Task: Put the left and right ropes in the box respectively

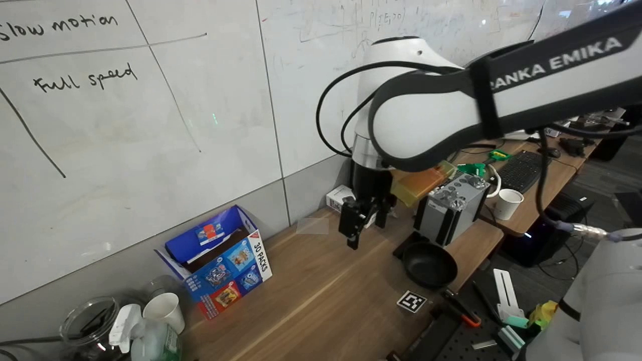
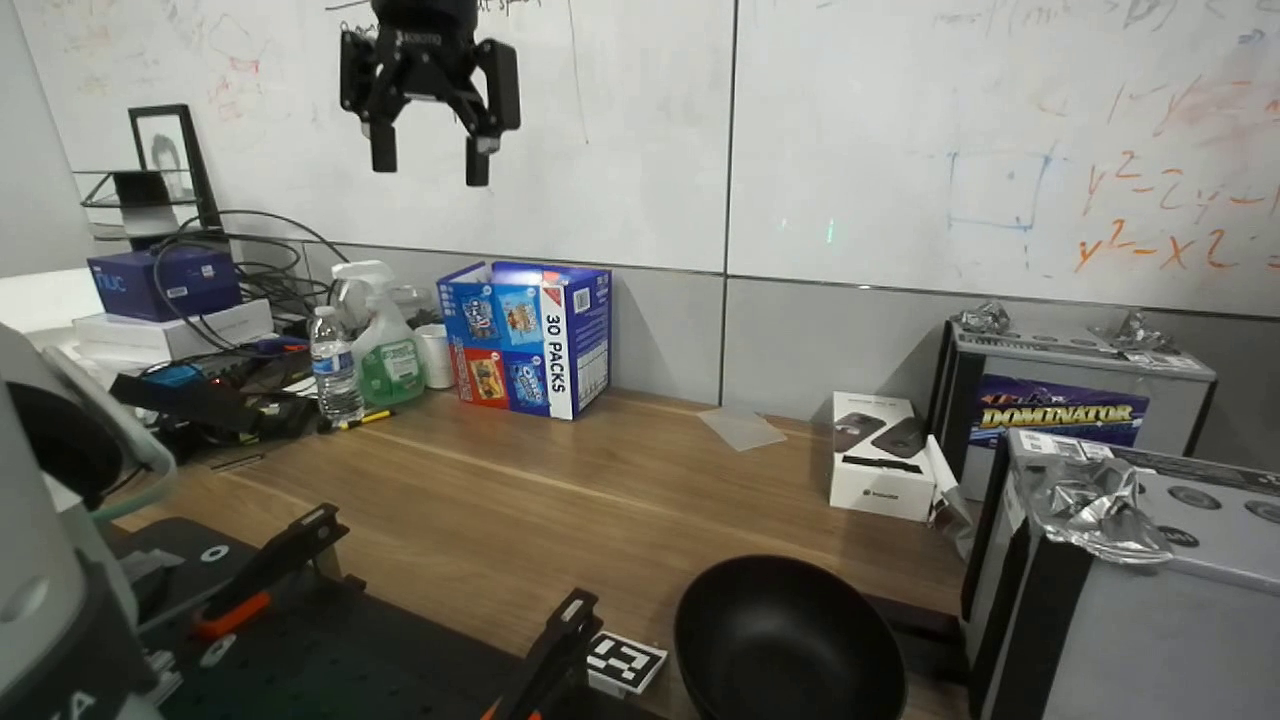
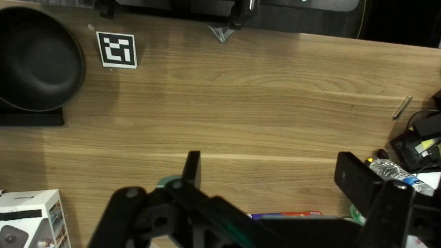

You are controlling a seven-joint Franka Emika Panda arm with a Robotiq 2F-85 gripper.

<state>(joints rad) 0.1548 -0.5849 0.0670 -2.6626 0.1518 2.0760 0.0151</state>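
The blue box (image 1: 228, 273) with its printed front reading 30 PACKS stands against the wall in both exterior views, its top open. Part of its dark interior shows in an exterior view. In the wrist view only a strip of the box (image 3: 293, 214) peeks out behind the gripper body. Neither the left nor the right rope shows; they are hidden or out of view. My gripper (image 2: 431, 160) hangs high above the table with its jaws wide apart. Nothing but bare wood appears between the fingertips of the gripper (image 3: 270, 167) in the wrist view.
A black pan (image 2: 790, 635) and a printed marker (image 2: 625, 660) lie near the table's front. Metal appliances (image 2: 1130, 590) and a white carton (image 2: 882, 460) stand on one side. Beside the blue box are a spray bottle (image 2: 385, 350), a paper cup (image 2: 434, 355) and a water bottle (image 2: 335, 370).
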